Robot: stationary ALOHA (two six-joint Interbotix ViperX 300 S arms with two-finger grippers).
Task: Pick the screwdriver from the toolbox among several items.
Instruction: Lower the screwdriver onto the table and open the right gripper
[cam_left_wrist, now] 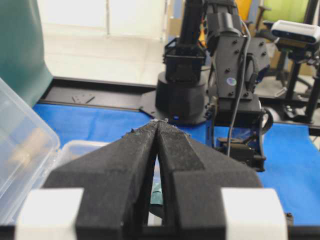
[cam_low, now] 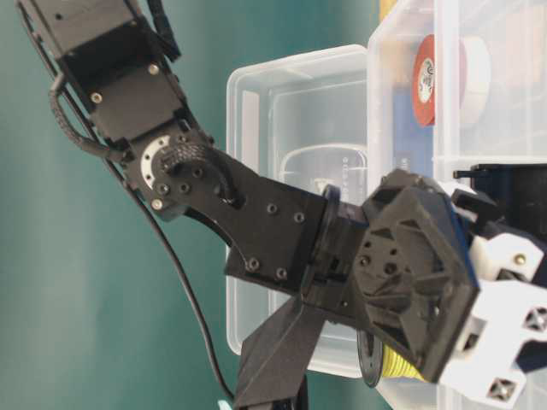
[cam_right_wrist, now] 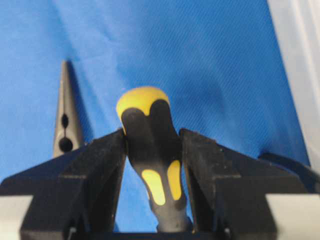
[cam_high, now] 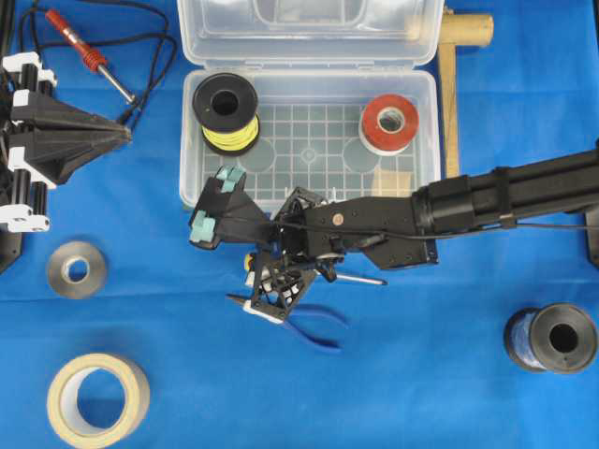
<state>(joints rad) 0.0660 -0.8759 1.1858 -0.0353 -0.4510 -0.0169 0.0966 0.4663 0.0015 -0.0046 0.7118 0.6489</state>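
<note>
My right gripper [cam_high: 255,273] reaches in from the right and is shut on the screwdriver's yellow-and-black handle [cam_right_wrist: 150,145]. It holds it over the blue cloth just in front of the toolbox [cam_high: 309,201]. The silver shaft [cam_high: 360,278] points right, under the wrist. In the right wrist view the two fingers [cam_right_wrist: 100,160] press both sides of the handle. The clear toolbox stands open, with its lid [cam_high: 309,28] lying back. My left gripper [cam_high: 120,137] is shut and empty at the far left, tips together [cam_left_wrist: 159,123].
In the toolbox are a yellow wire spool [cam_high: 226,112], a red tape roll [cam_high: 389,123] and a small wooden block [cam_high: 393,182]. Blue-handled pliers [cam_high: 314,329] lie just below the right gripper. Also on the cloth are a soldering iron [cam_high: 89,51], a grey roll [cam_high: 77,269], masking tape [cam_high: 98,399], a blue spool [cam_high: 552,339] and a wooden mallet [cam_high: 451,84].
</note>
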